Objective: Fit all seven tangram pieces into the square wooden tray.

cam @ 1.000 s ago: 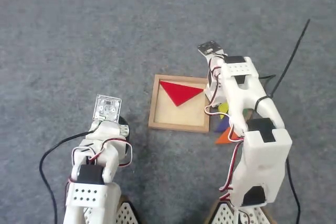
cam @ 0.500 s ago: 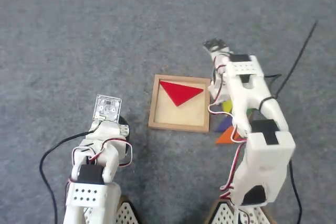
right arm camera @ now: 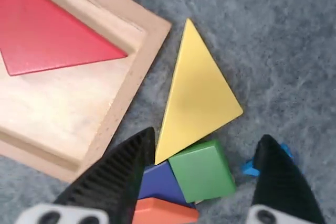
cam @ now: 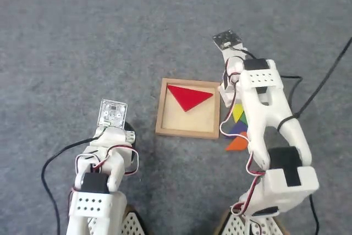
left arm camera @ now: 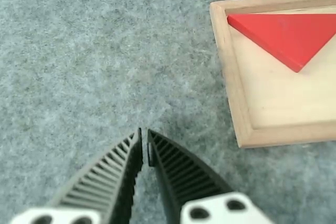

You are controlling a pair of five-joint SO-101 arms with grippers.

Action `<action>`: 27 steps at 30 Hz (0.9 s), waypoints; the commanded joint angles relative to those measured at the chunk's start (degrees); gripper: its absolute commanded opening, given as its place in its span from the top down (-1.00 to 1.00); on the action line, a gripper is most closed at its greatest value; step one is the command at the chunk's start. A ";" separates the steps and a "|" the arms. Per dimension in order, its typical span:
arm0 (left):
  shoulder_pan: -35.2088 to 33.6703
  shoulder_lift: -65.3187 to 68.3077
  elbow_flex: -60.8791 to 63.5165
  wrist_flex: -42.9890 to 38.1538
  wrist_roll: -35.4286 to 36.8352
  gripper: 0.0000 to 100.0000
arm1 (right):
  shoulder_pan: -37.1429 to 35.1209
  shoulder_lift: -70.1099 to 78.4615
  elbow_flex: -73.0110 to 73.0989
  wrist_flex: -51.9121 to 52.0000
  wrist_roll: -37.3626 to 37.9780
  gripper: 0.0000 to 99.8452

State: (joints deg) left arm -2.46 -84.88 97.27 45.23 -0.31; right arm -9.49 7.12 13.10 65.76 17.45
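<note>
The right gripper [right arm camera: 207, 140] hung spread wide over the yellow triangle [right arm camera: 197, 103], at three o'clock off the tray [cam: 161, 108]; the left gripper [left arm camera: 143, 135] sat pinched together. Closing could catch the touching green square [right arm camera: 202, 170] too, dragging both.

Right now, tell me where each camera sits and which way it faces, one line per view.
High view: fixed overhead, looking down on left arm, right arm, tray and red triangle.
Left wrist view: on the left wrist, looking past the shut left pincer at carpet and tray corner.
Right wrist view: on the right wrist, looking through the open right pincer at the yellow triangle.
Shared: all three show tray and red triangle.
</note>
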 commanded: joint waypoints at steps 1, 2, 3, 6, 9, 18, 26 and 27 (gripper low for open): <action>-0.26 -0.79 -0.48 0.44 0.26 0.97 | -1.19 3.12 -0.88 -2.51 2.64 0.22; -0.26 -0.79 -0.48 0.44 0.26 0.97 | -1.19 4.88 -1.23 -3.30 2.81 0.22; -0.26 -0.79 -0.48 0.44 0.26 0.97 | -1.10 6.81 -2.20 -3.56 2.81 0.23; -0.26 -0.79 -0.48 0.44 0.26 0.97 | -0.84 12.09 -6.51 -3.30 2.90 0.31; -0.26 -0.79 -0.48 0.44 0.26 0.97 | -0.84 16.92 -10.73 -2.15 2.90 0.31; -0.26 -0.79 -0.48 0.44 0.26 0.97 | 0.75 24.04 -18.02 0.13 2.99 0.32; -0.26 -0.79 -0.48 0.44 0.26 0.97 | 1.71 24.22 -17.67 3.56 -0.70 0.32; -0.26 -0.79 -0.48 0.44 0.26 0.97 | 2.15 24.22 -17.67 3.38 -1.14 0.32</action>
State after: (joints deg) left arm -2.46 -84.88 97.27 45.23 -0.31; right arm -9.32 31.03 -2.90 68.48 18.15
